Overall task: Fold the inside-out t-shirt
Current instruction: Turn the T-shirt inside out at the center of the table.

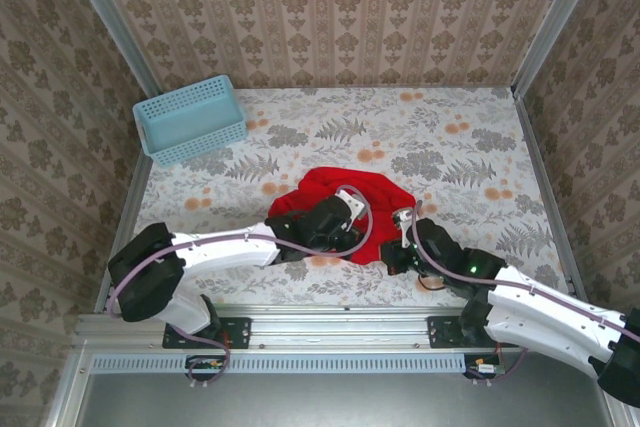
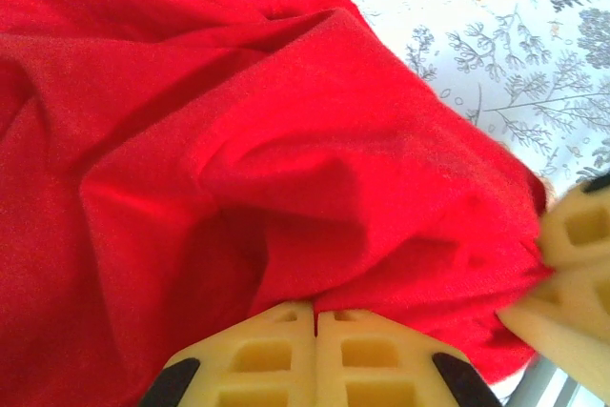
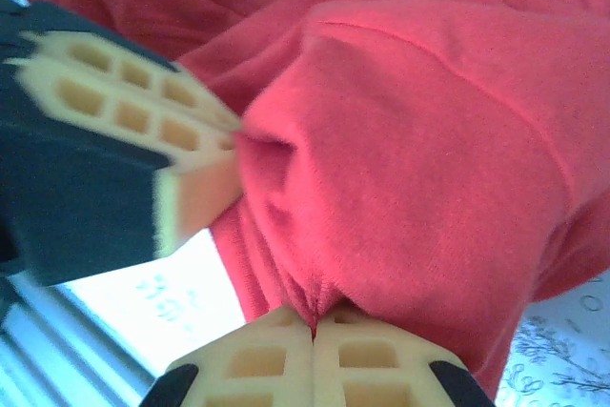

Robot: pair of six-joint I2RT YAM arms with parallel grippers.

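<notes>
The inside-out t-shirt (image 1: 345, 195) is a bright red crumpled heap in the middle of the table. My left gripper (image 1: 350, 239) reaches in from the left to the heap's near edge. In the left wrist view its jaws (image 2: 315, 310) are shut, with a fold of red cloth (image 2: 286, 140) caught at their tips. My right gripper (image 1: 392, 253) comes from the right to the same near edge, close beside the left one. Its jaws (image 3: 314, 316) are shut and pinch a puckered fold of the shirt (image 3: 419, 140). Each wrist view also shows the other gripper's fingers (image 2: 572, 274) (image 3: 124, 111) against the cloth.
A light blue plastic basket (image 1: 190, 119) stands at the far left corner. The floral table top (image 1: 480, 147) is bounded by patterned walls at the back and sides. A metal rail (image 1: 330, 332) runs along the near edge by the arm bases.
</notes>
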